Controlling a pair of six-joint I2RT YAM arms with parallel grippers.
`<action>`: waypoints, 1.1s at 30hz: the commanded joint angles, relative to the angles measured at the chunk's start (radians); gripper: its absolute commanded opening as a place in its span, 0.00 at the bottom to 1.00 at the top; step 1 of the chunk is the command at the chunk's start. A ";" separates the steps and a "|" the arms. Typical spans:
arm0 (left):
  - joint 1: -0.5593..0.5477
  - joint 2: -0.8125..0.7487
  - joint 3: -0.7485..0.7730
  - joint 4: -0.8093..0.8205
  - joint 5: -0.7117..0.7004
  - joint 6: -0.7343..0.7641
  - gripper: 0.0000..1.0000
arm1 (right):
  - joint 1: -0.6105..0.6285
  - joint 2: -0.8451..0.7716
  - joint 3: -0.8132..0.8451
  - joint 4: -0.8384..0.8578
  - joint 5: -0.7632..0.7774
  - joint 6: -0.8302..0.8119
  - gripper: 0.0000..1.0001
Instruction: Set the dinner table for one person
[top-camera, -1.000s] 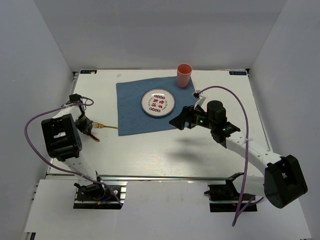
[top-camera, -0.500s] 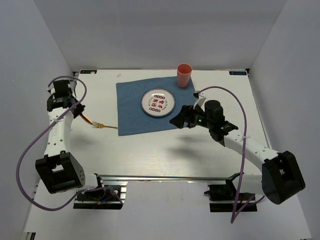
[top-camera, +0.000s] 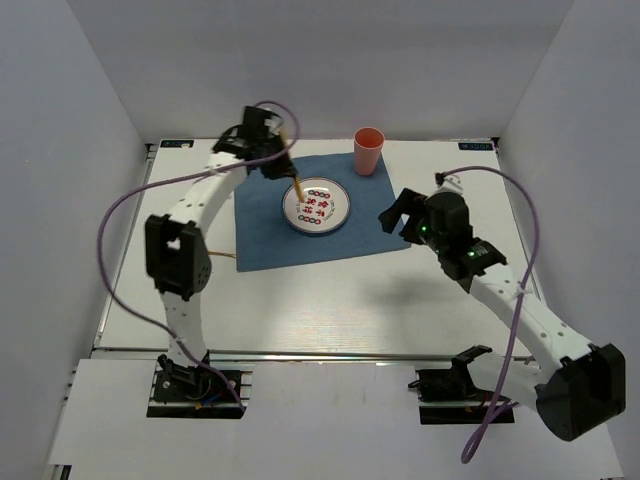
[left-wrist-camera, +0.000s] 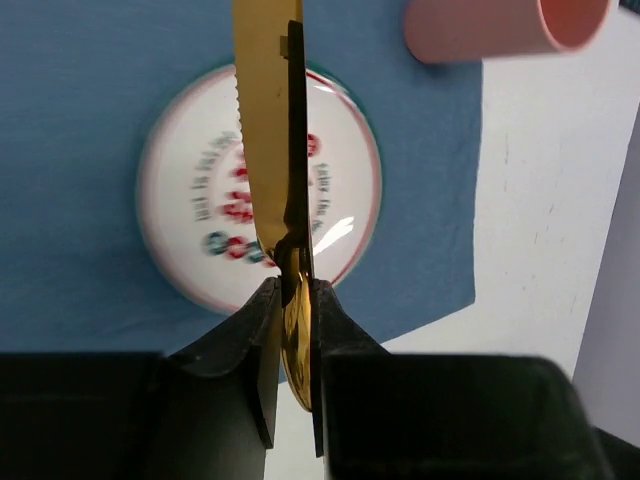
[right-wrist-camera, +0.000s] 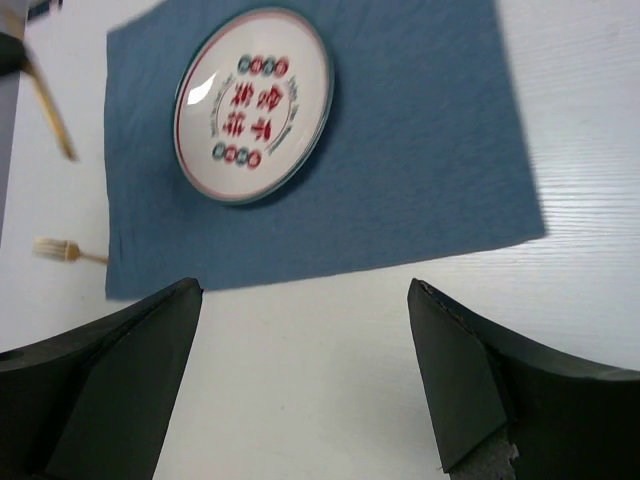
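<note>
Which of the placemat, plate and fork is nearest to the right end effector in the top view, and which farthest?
1. Placemat: its right corner lies beside the right end effector.
2. Plate: middle of the placemat.
3. Fork: beyond the placemat's left edge.

Left wrist view: the gold knife (left-wrist-camera: 268, 120) runs straight off the top edge, tip lost, and its near end vanishes between the fingers of the left claw (left-wrist-camera: 292, 290). It masks a strip of the plate (left-wrist-camera: 200, 200), whose print is too smeared to read. The pink cup (left-wrist-camera: 505, 25), by the tabletop's far edge, is sliced off at the top. Right wrist view: the blue placemat (right-wrist-camera: 420, 150) has its far right corner clipped, the fingers of the right claw (right-wrist-camera: 305, 287) are cut at the bottom, and the fork (right-wrist-camera: 58, 250), toward the tabletop's left edge, is a blur. From above it's barely a line.
</note>
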 joint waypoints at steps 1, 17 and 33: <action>-0.136 0.110 0.151 0.004 -0.006 -0.078 0.00 | -0.027 -0.084 0.075 -0.131 0.173 0.025 0.89; -0.387 0.505 0.392 0.233 0.014 -0.264 0.00 | -0.074 -0.239 0.133 -0.299 0.254 -0.033 0.89; -0.419 0.621 0.420 0.287 0.063 -0.282 0.00 | -0.093 -0.250 0.074 -0.259 0.191 -0.061 0.89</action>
